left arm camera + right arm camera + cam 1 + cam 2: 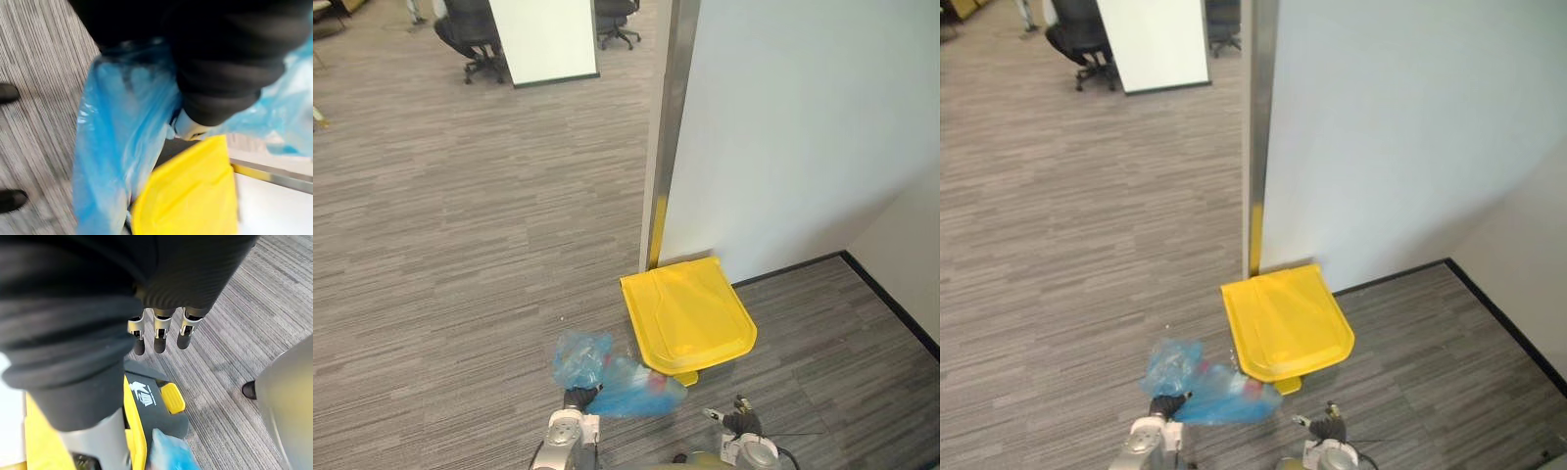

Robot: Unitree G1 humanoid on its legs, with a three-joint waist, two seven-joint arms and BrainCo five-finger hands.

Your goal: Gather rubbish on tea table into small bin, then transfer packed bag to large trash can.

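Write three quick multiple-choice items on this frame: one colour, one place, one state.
1. The bin lid is:
A) green
B) yellow
C) grey

2. The blue bag is:
A) inside the bin
B) in the left hand, beside the bin lid
C) on the floor by the office chairs

3. The bin lid is:
A) closed
B) propped open
C) taken off

Answers:
1. B: the lid is plain yellow in both eye views.
2. B: the bag bunches at the left hand, off the floor, by the lid's near corner.
3. A: the lid lies flat over the bin, with no opening in sight.
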